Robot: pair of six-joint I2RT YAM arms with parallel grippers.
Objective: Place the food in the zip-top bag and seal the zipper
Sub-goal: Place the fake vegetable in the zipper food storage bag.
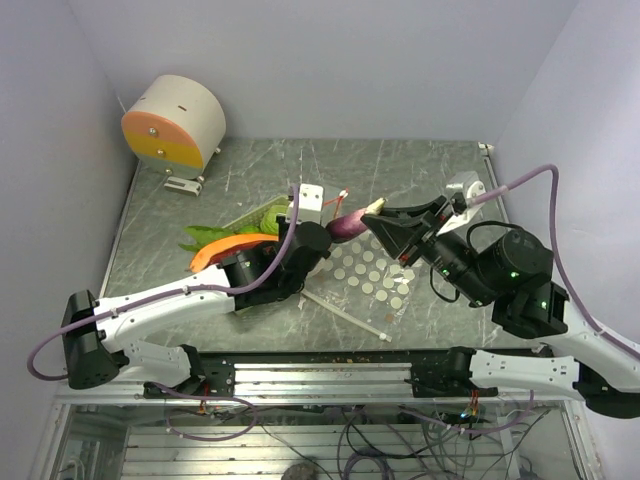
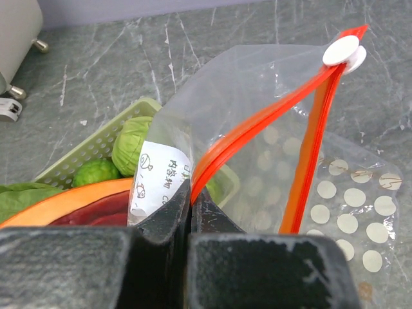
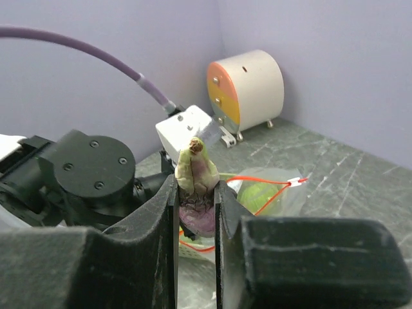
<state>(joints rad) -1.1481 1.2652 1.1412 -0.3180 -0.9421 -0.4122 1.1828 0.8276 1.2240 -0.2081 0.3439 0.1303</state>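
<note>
My left gripper (image 2: 191, 196) is shut on the rim of the clear zip-top bag (image 2: 257, 96), pinching its orange zipper (image 2: 251, 132) and holding the mouth up. A white slider (image 2: 341, 50) sits at the zipper's far end. My right gripper (image 3: 195, 193) is shut on a purple eggplant (image 3: 199, 177), pale green stem up. In the top view the eggplant (image 1: 350, 226) hangs just right of the bag's raised mouth. Bumpy green balls (image 2: 132, 141) lie in the pale-green basket (image 2: 90, 149) behind the bag. An orange-rimmed, dark red slice and a green vegetable lie left of it.
A cream and orange drum (image 1: 178, 122) stands at the back left. The bag's dotted lower part (image 1: 372, 275) lies flat on the grey table. A thin white stick (image 1: 350, 315) lies near the front edge. Walls close in on the left and right.
</note>
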